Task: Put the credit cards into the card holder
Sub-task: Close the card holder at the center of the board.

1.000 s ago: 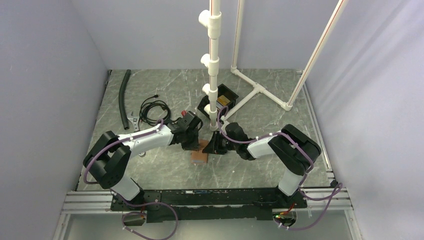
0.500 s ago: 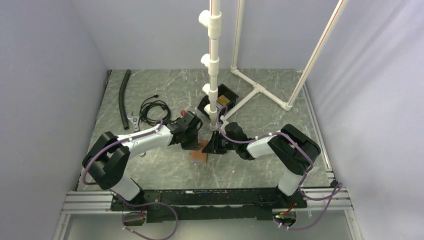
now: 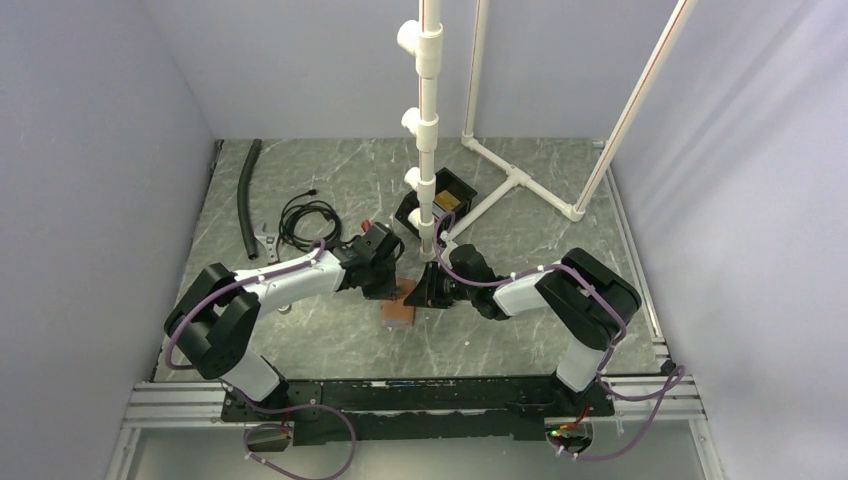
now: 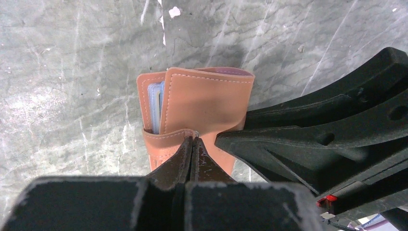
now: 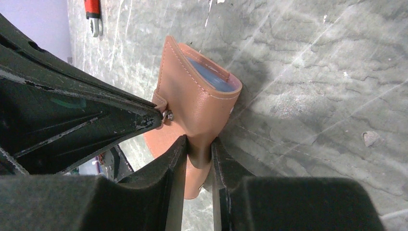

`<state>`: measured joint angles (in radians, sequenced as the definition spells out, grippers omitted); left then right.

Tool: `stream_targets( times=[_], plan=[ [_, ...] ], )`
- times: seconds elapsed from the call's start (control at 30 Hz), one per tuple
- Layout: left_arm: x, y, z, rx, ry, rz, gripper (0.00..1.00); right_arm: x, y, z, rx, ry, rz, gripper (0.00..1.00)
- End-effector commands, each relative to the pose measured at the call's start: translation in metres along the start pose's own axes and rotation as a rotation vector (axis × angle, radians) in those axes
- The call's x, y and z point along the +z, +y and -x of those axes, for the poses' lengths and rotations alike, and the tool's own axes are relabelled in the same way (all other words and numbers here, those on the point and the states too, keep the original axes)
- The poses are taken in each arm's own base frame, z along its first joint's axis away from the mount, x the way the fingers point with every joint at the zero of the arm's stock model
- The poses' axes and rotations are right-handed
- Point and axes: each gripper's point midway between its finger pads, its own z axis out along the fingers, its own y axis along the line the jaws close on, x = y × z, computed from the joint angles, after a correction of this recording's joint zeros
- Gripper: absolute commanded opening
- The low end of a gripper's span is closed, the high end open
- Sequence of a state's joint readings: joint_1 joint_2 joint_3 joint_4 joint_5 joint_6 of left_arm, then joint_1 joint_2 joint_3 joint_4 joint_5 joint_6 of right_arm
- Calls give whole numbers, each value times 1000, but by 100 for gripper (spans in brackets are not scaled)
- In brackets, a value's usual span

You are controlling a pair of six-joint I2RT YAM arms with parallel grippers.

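Note:
The tan-brown card holder [image 3: 398, 311] lies folded mid-table between both arms. In the left wrist view the card holder [image 4: 204, 98] has a light blue credit card [image 4: 155, 102] tucked inside its left sleeve. My left gripper [image 4: 193, 140] is shut on the holder's snap tab. In the right wrist view my right gripper [image 5: 198, 147] is shut on the holder's folded outer panel [image 5: 192, 103], and the blue card [image 5: 210, 74] shows inside the fold. Both grippers [image 3: 392, 287] [image 3: 424, 291] meet over the holder in the top view. No other card is visible.
A black open-topped box [image 3: 449, 192] stands behind the grippers by a white PVC pipe frame [image 3: 428, 150]. A coiled black cable [image 3: 306, 219] and a black hose [image 3: 245, 192] lie at back left. A red-handled tool [image 5: 92, 14] lies nearby.

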<state>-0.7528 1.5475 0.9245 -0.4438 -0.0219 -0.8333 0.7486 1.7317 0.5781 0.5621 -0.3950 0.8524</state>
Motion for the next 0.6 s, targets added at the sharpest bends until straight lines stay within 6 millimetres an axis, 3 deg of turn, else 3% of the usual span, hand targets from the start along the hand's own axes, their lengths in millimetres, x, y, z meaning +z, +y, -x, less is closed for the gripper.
stream_targets(
  times=[0.0,0.33,0.57],
  plan=[
    [2,-33,15,-9,-49,-142,0,7,-3,-11,-39,40,-19,23],
    [21,-36,-10,-8,17,-142,0,7,-2,-11,-35,39,-15,23],
    [26,-19,-22,-45,25,-98,0,6,-6,-14,-32,47,-23,23]
  ],
)
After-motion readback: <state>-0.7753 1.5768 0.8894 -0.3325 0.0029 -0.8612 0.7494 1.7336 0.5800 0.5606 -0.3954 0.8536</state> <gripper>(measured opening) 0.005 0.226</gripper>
